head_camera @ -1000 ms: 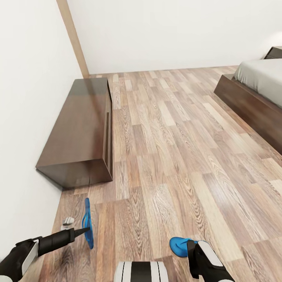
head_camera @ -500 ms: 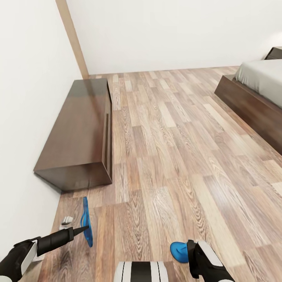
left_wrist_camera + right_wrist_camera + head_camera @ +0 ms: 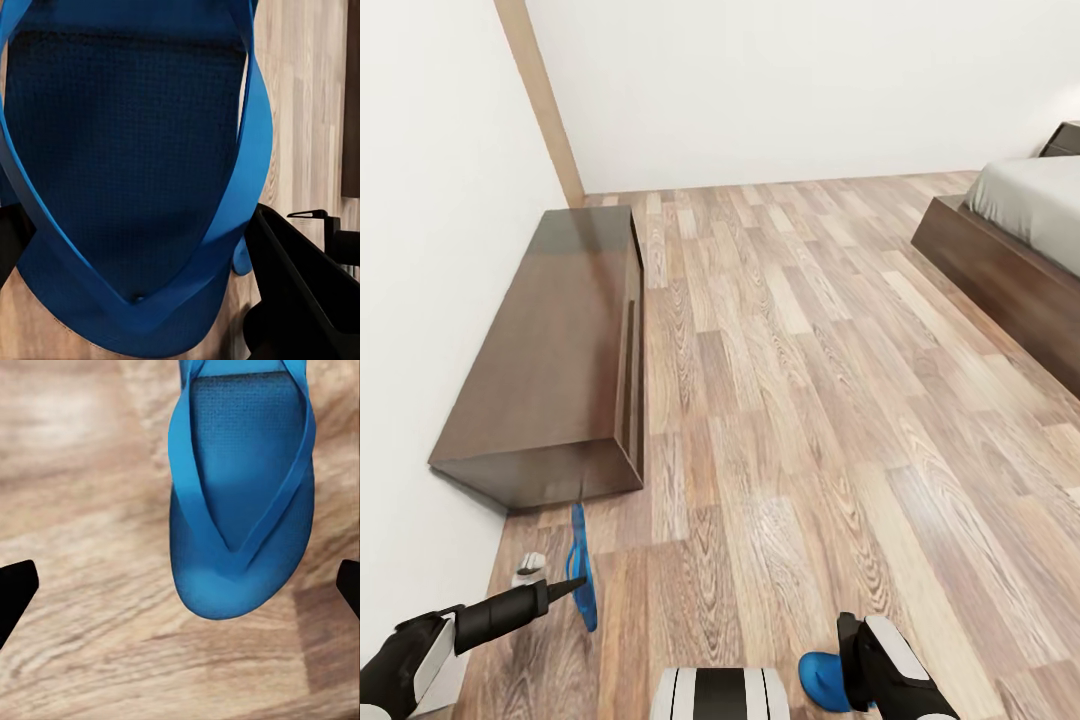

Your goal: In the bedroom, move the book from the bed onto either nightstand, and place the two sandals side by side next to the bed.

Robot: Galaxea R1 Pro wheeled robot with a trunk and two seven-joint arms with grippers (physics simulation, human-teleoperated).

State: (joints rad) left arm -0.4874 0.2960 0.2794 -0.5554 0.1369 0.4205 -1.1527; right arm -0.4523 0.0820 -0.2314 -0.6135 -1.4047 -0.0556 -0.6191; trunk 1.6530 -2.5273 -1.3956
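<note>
The left arm reaches in from 8 o'clock in the head view, forearm nearly level, its left hand (image 3: 575, 585) closed edge-on across a sandal (image 3: 582, 570) held upright. The right arm sits at 5 o'clock, wrist bent downward; the right hand (image 3: 180, 585) points at the floor, fingers spread wide, clear of a second sandal (image 3: 240, 502).

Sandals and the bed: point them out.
left sandal (image 3: 135, 150), left wrist view, on its footbed.
right sandal (image 3: 240, 487), right wrist view, on its footbed.
bed (image 3: 1000, 270), head view, on its dark wooden side rail.
</note>
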